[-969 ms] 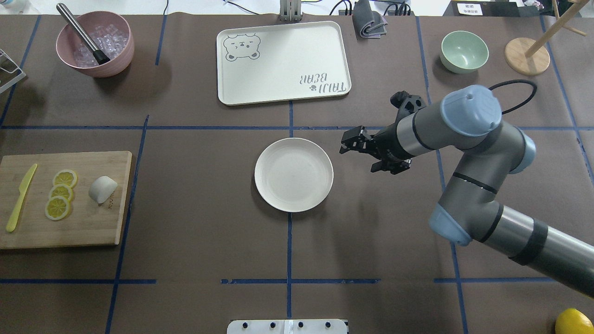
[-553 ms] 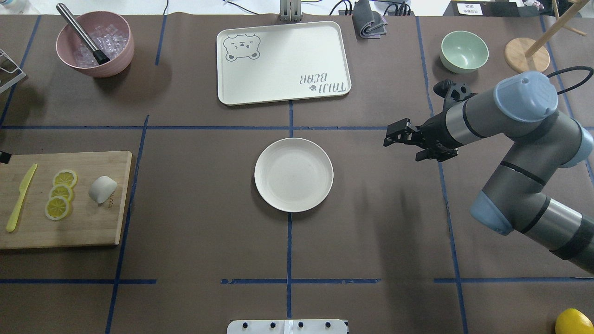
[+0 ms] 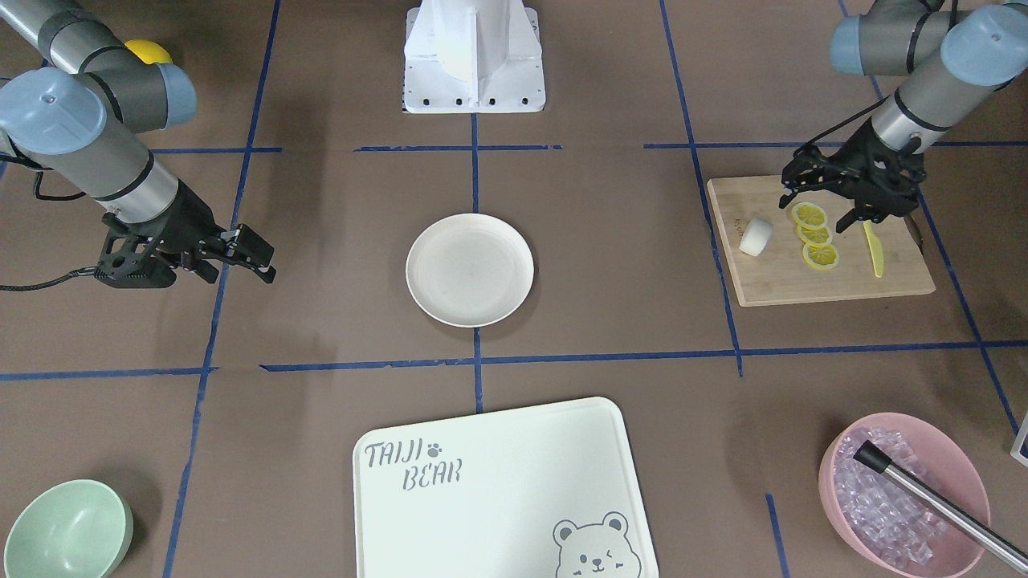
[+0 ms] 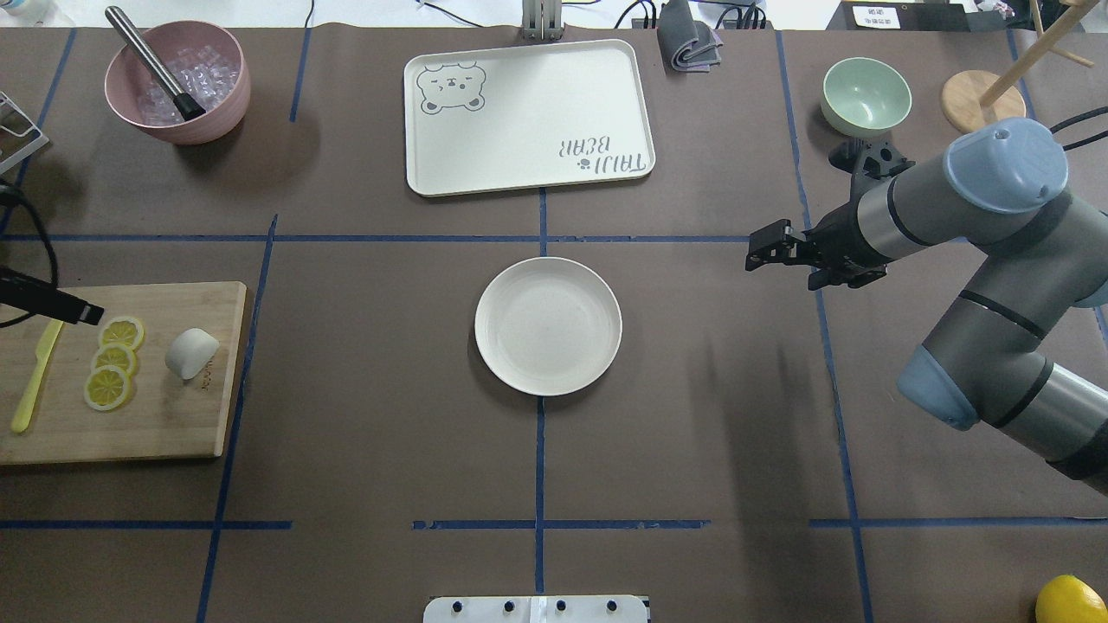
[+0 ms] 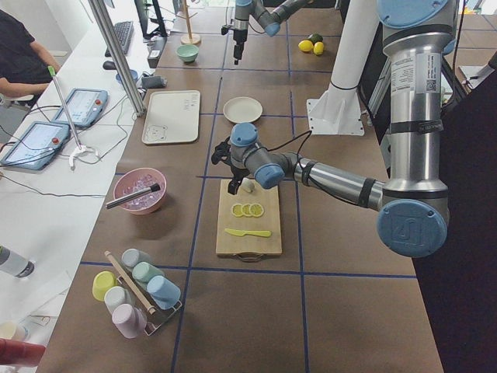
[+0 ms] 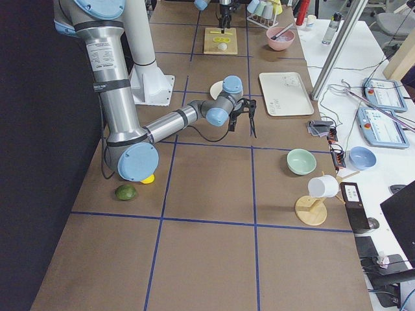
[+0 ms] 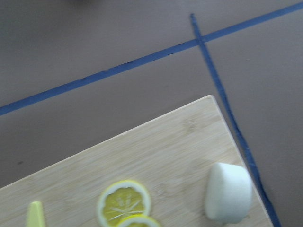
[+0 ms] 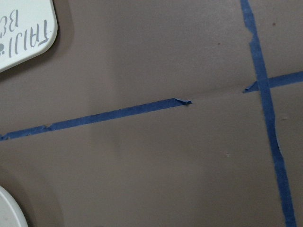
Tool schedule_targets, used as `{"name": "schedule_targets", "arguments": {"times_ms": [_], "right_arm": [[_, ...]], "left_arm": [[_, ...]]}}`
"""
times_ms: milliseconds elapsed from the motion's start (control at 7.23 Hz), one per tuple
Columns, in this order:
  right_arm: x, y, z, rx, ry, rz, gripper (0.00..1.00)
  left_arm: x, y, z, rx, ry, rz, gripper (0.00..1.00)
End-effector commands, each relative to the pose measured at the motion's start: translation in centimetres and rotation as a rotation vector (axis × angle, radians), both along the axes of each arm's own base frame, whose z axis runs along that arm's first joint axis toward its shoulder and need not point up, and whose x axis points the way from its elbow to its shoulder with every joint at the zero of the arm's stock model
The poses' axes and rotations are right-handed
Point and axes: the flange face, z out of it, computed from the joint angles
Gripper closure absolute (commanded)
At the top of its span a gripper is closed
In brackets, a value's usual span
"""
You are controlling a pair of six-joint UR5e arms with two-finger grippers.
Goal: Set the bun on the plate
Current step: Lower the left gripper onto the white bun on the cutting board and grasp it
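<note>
**A:** What's shifted?

**B:** The right gripper (image 4: 783, 270) has drawn back from the plate (image 4: 548, 326) toward the table's right edge. The left gripper (image 3: 813, 210) has come in over the cutting board (image 4: 156, 415).

**A:** Where's the bun (image 4: 191, 353)?

**B:** It lies on its side on the board, close to the edge that faces the plate. It is just beside three lemon slices (image 4: 112, 359), not touching them, and it lies free.

**A:** And the left gripper's jaws?

**B:** They are spread apart and empty, hanging above the board near the slices and clear of the bun.

**A:** And the right?

**B:** Its jaws are spread too, also empty. It hangs over bare table between the plate and the mint-green bowl (image 4: 866, 95).

**A:** The plate itself?

**B:** It is mid-table, sitting on a blue tape line, well apart from the board.

**A:** What's around them?

**B:** A yellow knife (image 4: 36, 372) lies by the board's left edge. A bear-print tray (image 4: 528, 95) sits toward the table's far edge, beyond the plate. At the far left corner is a pink bowl (image 4: 221, 117) of ice with a metal tool (image 4: 151, 61) leaning in it.
</note>
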Motion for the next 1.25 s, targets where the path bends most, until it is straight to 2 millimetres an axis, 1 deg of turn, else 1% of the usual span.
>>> {"name": "schedule_targets", "arguments": {"times_ms": [0, 277, 553, 830, 969, 1107], "right_arm": [[0.0, 0.0, 0.2, 0.002, 0.006, -0.002, 0.0], [0.2, 0.4, 0.5, -0.002, 0.008, -0.004, 0.0], [0.3, 0.6, 0.8, -0.003, 0.012, -0.004, 0.0], [0.3, 0.6, 0.8, -0.003, 0.012, -0.004, 0.0], [0.2, 0.7, 0.9, -0.004, 0.013, -0.007, 0.0], [0.2, 0.7, 0.7, -0.002, 0.011, -0.007, 0.0]], "left_arm": [[3.9, 1.3, 0.3, 0.049, -0.056, 0.017, 0.0], [4.7, 1.5, 0.8, 0.045, -0.065, 0.031, 0.0], [6.1, 1.4, 1.3, 0.04, -0.072, 0.051, 0.0], [7.4, 0.8, 1.5, 0.038, -0.074, 0.06, 0.01], [8.3, 0.1, 1.7, 0.036, -0.076, 0.062, 0.02], [8.3, 0.0, 1.8, 0.032, -0.078, 0.06, 0.11]]}}
